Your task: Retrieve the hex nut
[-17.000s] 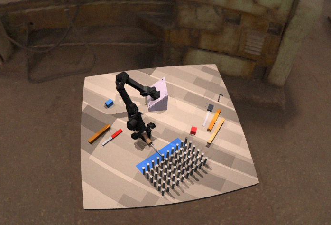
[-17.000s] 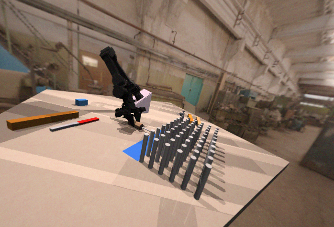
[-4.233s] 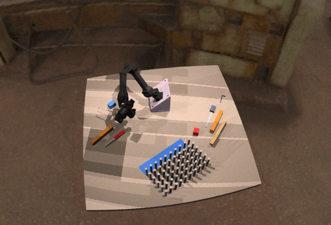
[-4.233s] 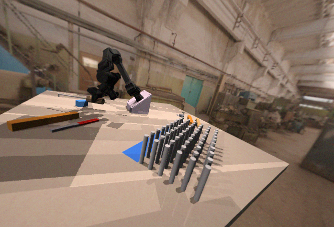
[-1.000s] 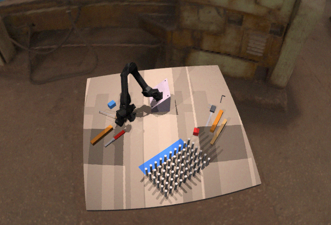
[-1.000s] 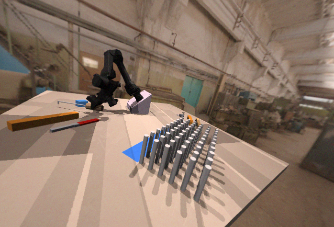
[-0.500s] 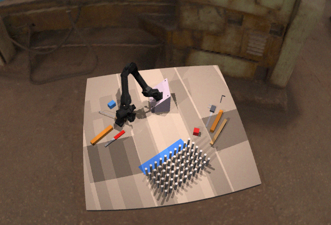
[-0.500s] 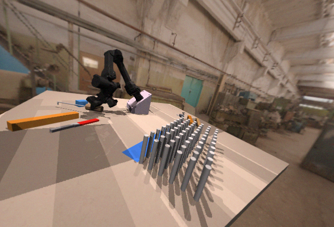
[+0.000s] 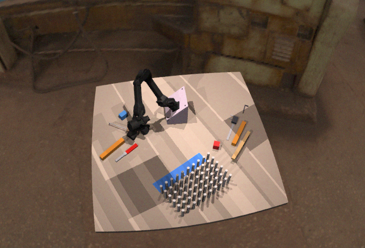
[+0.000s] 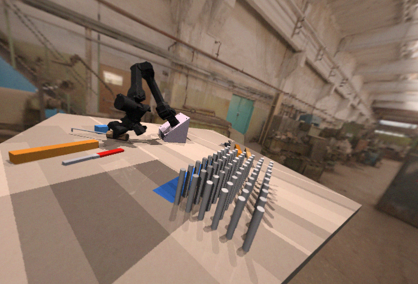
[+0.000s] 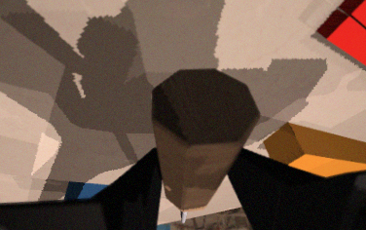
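My gripper [image 9: 134, 132] [image 10: 120, 133] [image 11: 192, 152] is low over the table's back left part, shut on the brown wooden handle [image 10: 117, 135] [image 11: 204, 136] of a pick tool. The tool's thin metal rod [image 9: 116, 125] [image 10: 82, 130] sticks out to the left, near the table top. The field of standing grey spacers [image 9: 194, 184] [image 10: 226, 180] is far off at the front right. The blue taped strip [image 9: 174, 172] [image 10: 167, 189] lies along its near side. The nut is hidden among the spacers.
An orange bar [image 9: 112, 148] [image 10: 52, 150] [image 11: 321, 151], a red-handled tool [image 9: 126, 152] [image 10: 94, 156] and a blue block [image 9: 122, 114] [image 10: 101, 127] lie near the gripper. The arm's base sits on a lilac wedge [image 9: 178, 109] [image 10: 179, 129]. A red cube [image 9: 216, 144], an orange bar [image 9: 238, 133] and a tan bar [image 9: 241, 145] lie at the right.
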`<state>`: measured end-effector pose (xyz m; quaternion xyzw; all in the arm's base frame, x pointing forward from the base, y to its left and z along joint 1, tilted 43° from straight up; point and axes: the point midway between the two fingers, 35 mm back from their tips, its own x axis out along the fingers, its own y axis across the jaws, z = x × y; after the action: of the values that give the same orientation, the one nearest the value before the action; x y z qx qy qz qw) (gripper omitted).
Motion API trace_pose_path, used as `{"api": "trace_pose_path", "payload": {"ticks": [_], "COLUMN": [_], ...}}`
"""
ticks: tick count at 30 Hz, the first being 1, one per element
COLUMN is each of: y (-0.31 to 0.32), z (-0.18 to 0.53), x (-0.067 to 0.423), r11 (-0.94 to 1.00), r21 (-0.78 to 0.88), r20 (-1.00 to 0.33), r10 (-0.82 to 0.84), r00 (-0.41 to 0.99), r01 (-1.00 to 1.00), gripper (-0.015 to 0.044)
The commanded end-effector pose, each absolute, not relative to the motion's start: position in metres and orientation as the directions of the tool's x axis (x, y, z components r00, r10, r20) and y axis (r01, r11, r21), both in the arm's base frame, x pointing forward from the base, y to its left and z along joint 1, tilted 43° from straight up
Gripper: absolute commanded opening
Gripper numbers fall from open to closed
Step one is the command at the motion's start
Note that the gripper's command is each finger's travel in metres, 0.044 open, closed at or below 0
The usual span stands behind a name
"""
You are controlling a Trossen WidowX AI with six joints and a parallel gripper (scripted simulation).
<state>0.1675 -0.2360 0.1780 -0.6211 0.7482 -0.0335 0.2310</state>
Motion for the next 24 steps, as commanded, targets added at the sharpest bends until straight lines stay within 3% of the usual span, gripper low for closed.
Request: {"api": "trace_pose_path", "payload": {"ticks": [1,24], "y": [-0.237,-0.244], "z": [0.1747,0.1713], "x": [0.1667,0.1645], "r11": [0.223,0.214], "r21": [-0.329,-0.329], "r20": [-0.304,-0.29], "r10": [-0.945,-0.95], "r00": [-0.121,-0.118], "r01": [-0.918,-0.92], "gripper": [0.0,0.0]}}
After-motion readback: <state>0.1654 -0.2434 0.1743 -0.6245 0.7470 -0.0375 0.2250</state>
